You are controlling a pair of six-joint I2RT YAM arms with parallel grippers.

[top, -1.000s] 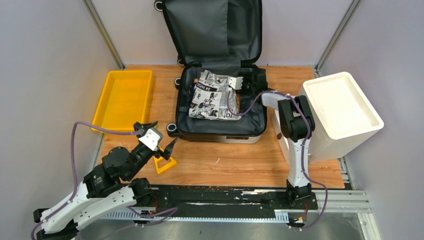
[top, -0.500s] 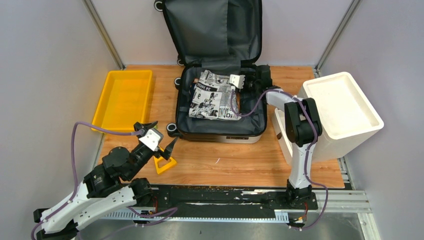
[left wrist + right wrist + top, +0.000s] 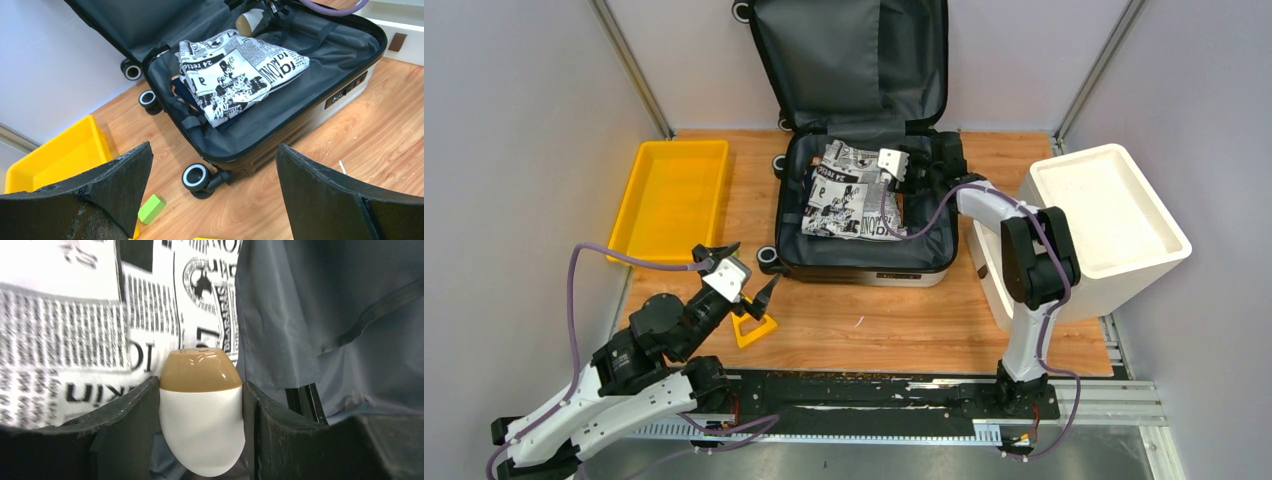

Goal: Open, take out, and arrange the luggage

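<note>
The luggage [image 3: 924, 232] lies open at the back of the table, its lid leaning on the rear wall, dark grey lining showing; it also shows in the left wrist view [image 3: 325, 60]. A folded newspaper-print cloth [image 3: 849, 195] [image 3: 240, 70] [image 3: 60, 315] lies inside it. My right gripper [image 3: 892, 175] [image 3: 200, 390] is over the cloth's right edge, shut on a white bottle with a tan cap [image 3: 201, 415] [image 3: 248, 20]. My left gripper [image 3: 752, 263] [image 3: 214, 150] is open and empty, in front of the luggage's front-left wheel [image 3: 196, 177].
A yellow tray [image 3: 669, 195] [image 3: 60, 155] stands at the left. A white bin [image 3: 1104, 215] stands at the right beside the luggage. A yellow triangular piece [image 3: 754, 328] and a green block [image 3: 151, 208] lie on the wood near my left gripper.
My right gripper has moved a little left with the bottle, further over the cloth. The left arm has not moved.
</note>
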